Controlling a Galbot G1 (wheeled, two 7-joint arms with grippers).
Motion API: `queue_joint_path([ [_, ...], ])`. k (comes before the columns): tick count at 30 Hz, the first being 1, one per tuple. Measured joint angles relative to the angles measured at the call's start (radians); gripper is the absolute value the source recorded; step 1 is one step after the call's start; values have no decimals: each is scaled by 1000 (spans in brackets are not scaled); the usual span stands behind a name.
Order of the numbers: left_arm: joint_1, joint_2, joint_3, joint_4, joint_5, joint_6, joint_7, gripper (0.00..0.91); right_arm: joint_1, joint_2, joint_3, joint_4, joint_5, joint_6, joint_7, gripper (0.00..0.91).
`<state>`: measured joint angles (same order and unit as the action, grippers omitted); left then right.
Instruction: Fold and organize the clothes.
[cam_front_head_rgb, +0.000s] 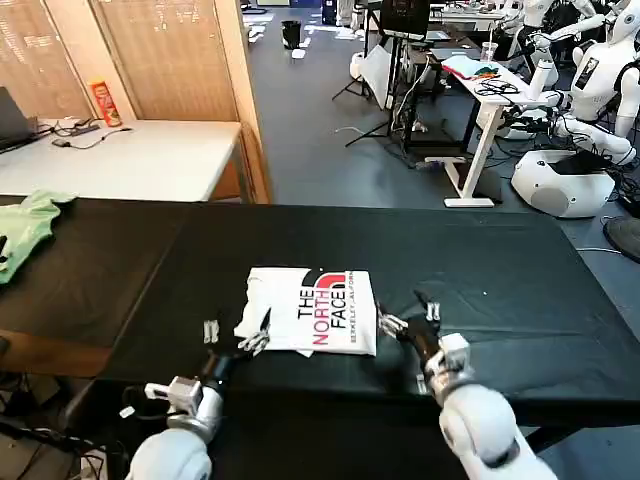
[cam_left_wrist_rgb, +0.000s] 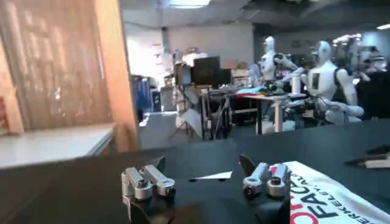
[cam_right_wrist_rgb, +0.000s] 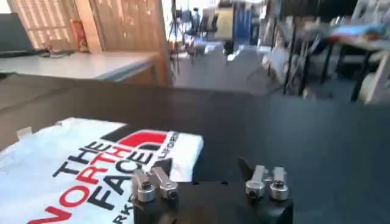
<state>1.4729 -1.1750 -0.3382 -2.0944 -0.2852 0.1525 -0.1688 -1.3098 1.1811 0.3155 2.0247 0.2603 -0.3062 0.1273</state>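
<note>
The folded T-shirt lies on the table between my grippers. My left gripper spreads open at its left edge, holding nothing. My right gripper gapes empty just beside its right edge.

Both arms reach forward from the bottom of the head view, wrists low and roughly level. The left gripper has its fingers spread wide apart, nothing pinched between them. Same deal with the right gripper: fingers parted, nothing between them, forearm angling in behind it from the right.
</note>
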Motion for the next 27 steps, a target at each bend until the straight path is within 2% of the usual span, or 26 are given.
queue_joint_path([
  [5, 65, 33, -25, -58, -21, 19, -36, 878, -187, 16, 18, 53, -122, 189, 57, 878],
  [8, 113, 51, -49, -92, -22, 19, -50, 878, -294, 25, 41, 80, -158, 270, 101, 878],
  [10, 148, 61, -64, -109, -26, 17, -61, 878, -353, 26, 58, 97, -174, 300, 129, 878],
  [13, 211, 67, -90, -130, -50, 15, -82, 878, -435, 24, 84, 128, -186, 323, 160, 878],
  [18, 316, 77, -128, -150, -62, -5, -92, 878, -575, 21, 116, 203, -185, 331, 214, 878],
  [27, 486, 72, -196, -170, -61, -59, -84, 878, -776, 17, 133, 326, -124, 283, 276, 878],
])
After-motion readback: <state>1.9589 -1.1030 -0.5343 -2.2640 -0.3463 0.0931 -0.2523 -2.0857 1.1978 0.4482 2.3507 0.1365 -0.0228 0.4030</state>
